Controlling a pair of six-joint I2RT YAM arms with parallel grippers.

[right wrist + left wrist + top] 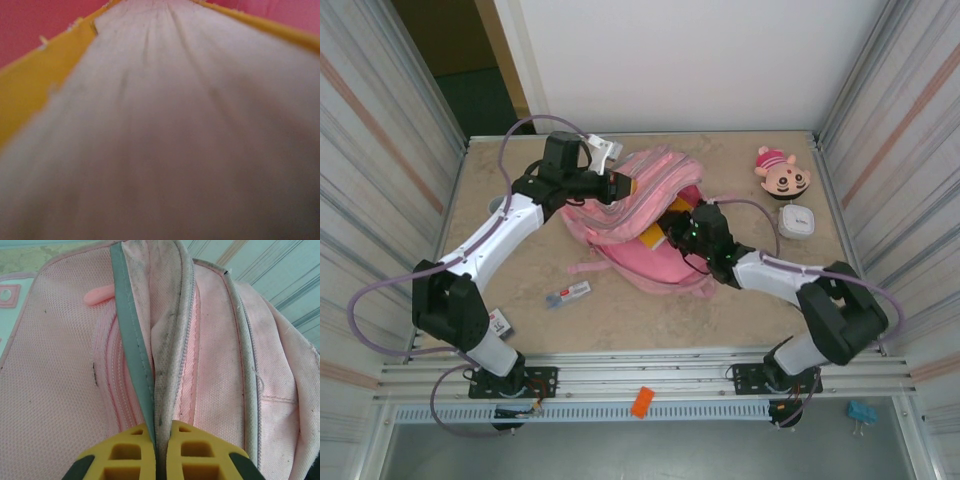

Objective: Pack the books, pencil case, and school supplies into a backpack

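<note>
- the backpack [655,268] is lying in the middle of the table [520,270]. its mouth is being held up by the left gripper [611,186], whose yellow fingers [120,452] are pinched tight on the fabric edge beside the grey zip strip [131,340].
- the book [654,238] is being fed into that mouth by the right gripper [688,228]. it is judged to be partly in, since an orange corner is showing outside on the near side.
- the right jaws are being read as narrow and closed on the thin book. the fingers themselves are hidden, but the page edge [165,130] is running straight away from the wrist camera between yellow covers, with pink lining on either side.
- for the step to be done well, the book is best pushed along its own length, flat and in line with the opening. that way the leading corners are not being caught on the lining or the zip teeth.
- the lifted edge is best held high and taut by the left gripper. if it is allowed to sag, the mouth is likely to be closed over the book.
- release is best delayed until the whole cover is judged to be past the rim.
- the small stick pack [568,294] is lying on the table in front of the backpack, well apart from both grippers, and is not yet packed.
</note>
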